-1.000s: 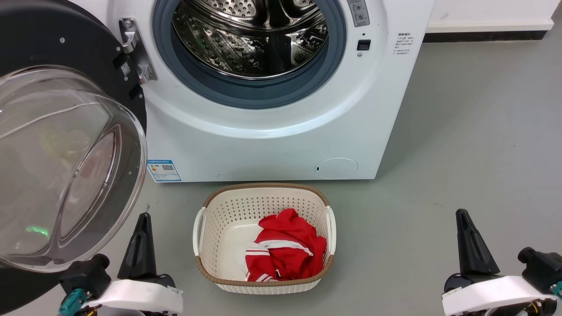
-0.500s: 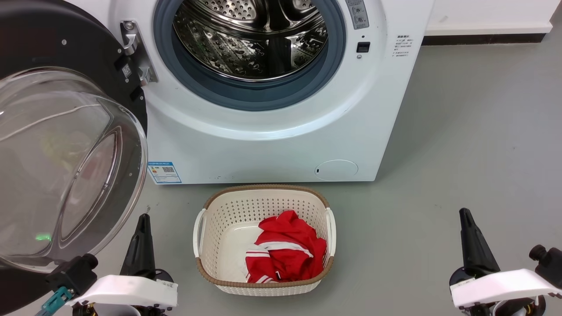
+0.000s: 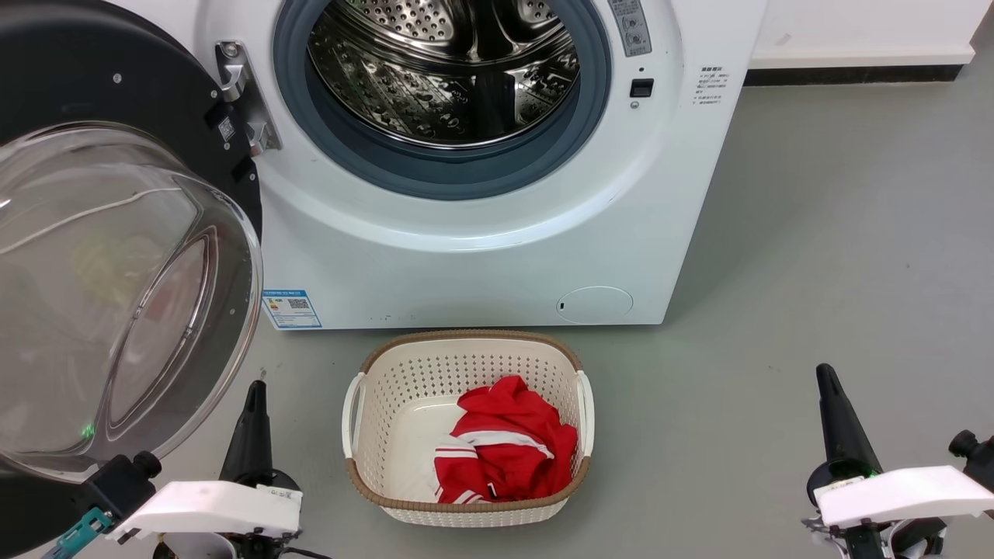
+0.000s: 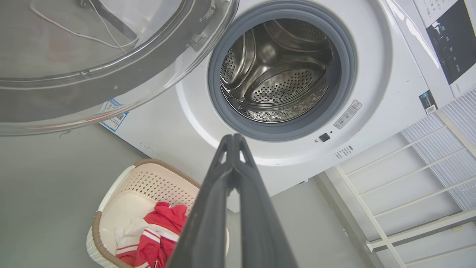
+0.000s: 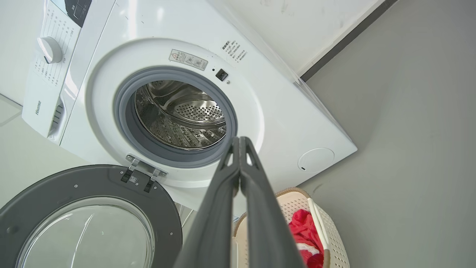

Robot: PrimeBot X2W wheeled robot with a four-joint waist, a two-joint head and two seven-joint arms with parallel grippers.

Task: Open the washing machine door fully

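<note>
The washing machine (image 3: 481, 248) is a white front-loader whose round opening shows the steel drum (image 3: 446, 70). Its door (image 3: 101, 93), black-rimmed with a bulging clear glass bowl (image 3: 116, 295), hangs swung out wide on the metal hinge (image 3: 241, 97) at the left of the head view. The door (image 5: 89, 219) also lies below the opening in the right wrist view. My left gripper (image 3: 255, 388) is shut and empty, low on the floor side just right of the glass bowl, not touching it. My right gripper (image 3: 823, 373) is shut and empty at the lower right, far from the machine.
A cream perforated laundry basket (image 3: 466, 357) with red and white clothing (image 3: 505, 442) stands on the grey floor in front of the machine, between my two arms. A white wall with a dark skirting runs behind at the right. A white rack (image 4: 409, 178) stands beside the machine.
The head camera has shifted a little, so the picture slid downward. Both arms have stayed at about the same height in the head view, still shut. The door stands as before.
</note>
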